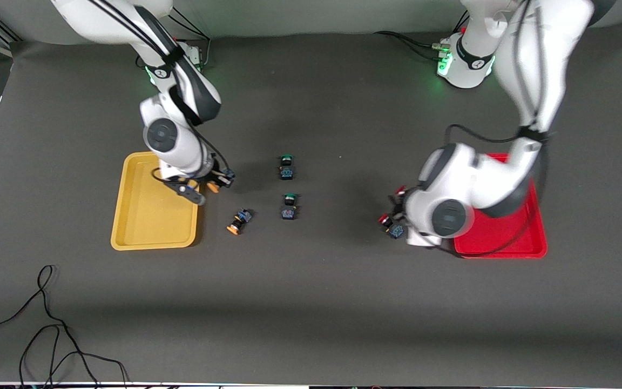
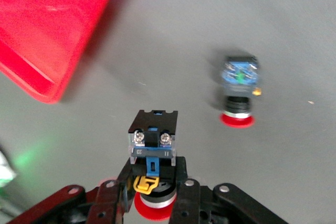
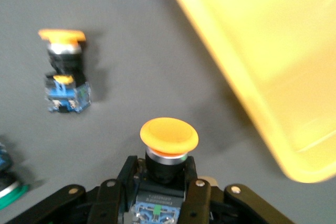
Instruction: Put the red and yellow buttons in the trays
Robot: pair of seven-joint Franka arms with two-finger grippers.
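One red button [image 2: 152, 174] and one yellow button [image 3: 168, 145] held aloft beside their trays [image 1: 151, 243].

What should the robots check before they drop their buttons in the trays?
1. Right gripper has its jaws shut on a yellow-capped button: ok.
2. Left gripper has its jaws shut on a red-capped button: ok.
3. Held yellow button is over the yellow tray: not ok, it hangs just beside the tray's rim.
4. Held red button is over the red tray: not ok, it is over the mat beside the tray.
5. Both trays have room: ok for the yellow tray; the left arm hides much of the red one.
6. Buttons left on the mat: second yellow button, second red button and two green buttons, all lying loose.
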